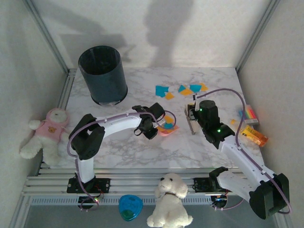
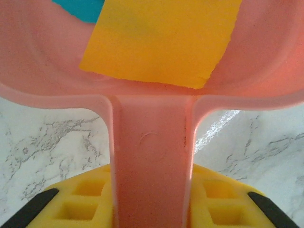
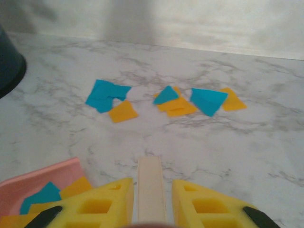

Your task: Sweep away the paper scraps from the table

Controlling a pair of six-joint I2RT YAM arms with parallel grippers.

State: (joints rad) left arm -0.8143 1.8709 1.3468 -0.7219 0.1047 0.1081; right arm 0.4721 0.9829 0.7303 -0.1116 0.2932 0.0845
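Note:
Loose paper scraps, teal (image 1: 161, 90) and orange-yellow (image 1: 185, 92), lie on the marble table (image 1: 118, 152) at the back centre. In the right wrist view they spread as teal bits (image 3: 107, 94) and orange bits (image 3: 176, 106) ahead of the fingers. My left gripper (image 1: 151, 124) (image 2: 152, 190) is shut on the handle of the pink dustpan (image 1: 167, 129) (image 2: 152, 142). In the pan sit some orange scraps (image 2: 161, 42) and a teal one (image 2: 80, 8). My right gripper (image 1: 194, 114) (image 3: 152, 187) is shut on a cream brush handle (image 3: 151, 185), right of the pan (image 3: 42, 180).
A dark bin (image 1: 103, 73) stands at the back left. A striped block (image 1: 249, 114), an orange toy (image 1: 254, 135) and one scrap (image 1: 232, 121) lie at the right edge. A teddy bear (image 1: 47, 133) sits off the left side and a white plush dog (image 1: 168, 199) on the front rail.

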